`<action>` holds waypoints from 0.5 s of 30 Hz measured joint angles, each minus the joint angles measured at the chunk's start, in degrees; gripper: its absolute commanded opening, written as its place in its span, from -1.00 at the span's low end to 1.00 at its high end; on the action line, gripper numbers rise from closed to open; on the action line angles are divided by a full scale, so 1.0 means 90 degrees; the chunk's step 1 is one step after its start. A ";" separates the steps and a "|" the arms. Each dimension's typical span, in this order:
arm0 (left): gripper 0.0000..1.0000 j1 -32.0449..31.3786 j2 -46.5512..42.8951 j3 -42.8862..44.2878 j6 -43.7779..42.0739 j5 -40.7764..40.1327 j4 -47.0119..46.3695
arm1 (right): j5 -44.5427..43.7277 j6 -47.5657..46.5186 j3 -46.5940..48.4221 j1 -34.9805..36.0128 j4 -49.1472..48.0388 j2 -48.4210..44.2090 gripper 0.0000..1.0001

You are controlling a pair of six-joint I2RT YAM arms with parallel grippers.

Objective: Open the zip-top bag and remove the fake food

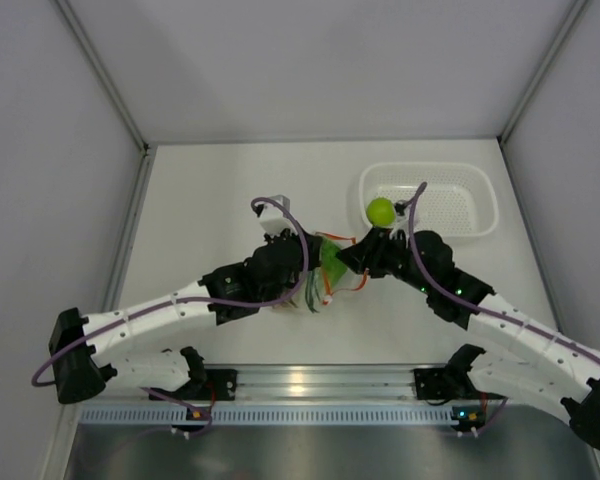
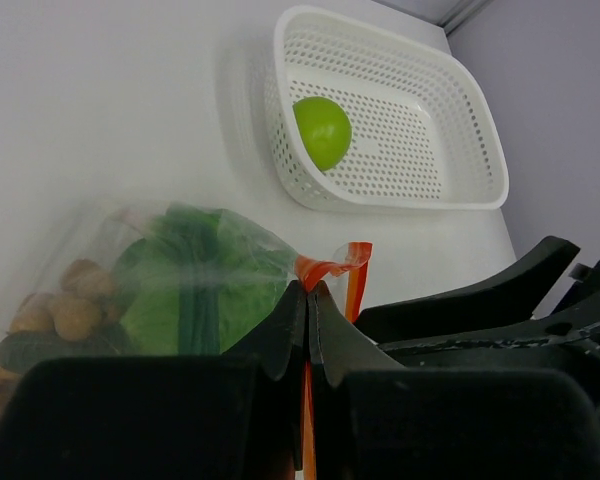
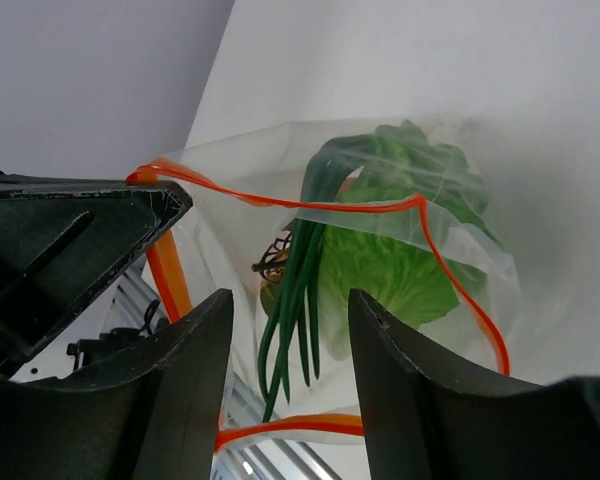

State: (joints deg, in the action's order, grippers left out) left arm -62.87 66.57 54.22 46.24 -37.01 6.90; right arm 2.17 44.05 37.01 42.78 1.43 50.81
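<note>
Mid-bench (image 1: 210, 200), the zip-top bag (image 1: 327, 268) lies between both claws. Left claw (image 2: 308, 292) is pinched on its orange zip strip (image 2: 355, 265). Right claw (image 3: 290, 305) is half-wide at the open mouth. Lime (image 2: 322, 130) sits in the white basket (image 2: 480, 140). Left wrist shows brown balls (image 2: 70, 305) bagged, unseen from the top view. Right wrist shows lettuce (image 3: 390, 265) inside.

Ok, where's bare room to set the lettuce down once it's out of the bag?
The white perforated basket is bare right of the round lime-green fruit. The table is bare far-left of the clear orange-zipped bag. Crowded at centre, where the left arm and right arm meet at it.
</note>
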 measured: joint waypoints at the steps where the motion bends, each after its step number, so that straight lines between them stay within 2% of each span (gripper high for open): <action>1: -1.00 0.0000 0.0010 0.0000 0.0022 0.0017 -0.0012 | -0.0022 0.0046 0.0000 0.0090 -0.0061 0.0102 -0.01; 11: -1.00 0.0000 0.0002 -0.0027 0.0206 0.0163 -0.0165 | -0.0741 0.0374 0.0000 0.1020 -0.0447 0.1054 -0.07; 15: -1.00 0.0000 -0.0010 -0.0063 0.0257 0.0209 -0.0257 | -0.0971 0.0427 0.0066 0.1231 -0.0537 0.1472 -0.04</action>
State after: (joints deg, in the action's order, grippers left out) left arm -62.87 66.48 53.65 48.56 -35.14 4.58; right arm -6.57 47.90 37.60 53.87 -3.40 64.05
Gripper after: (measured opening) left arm 0.023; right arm 0.471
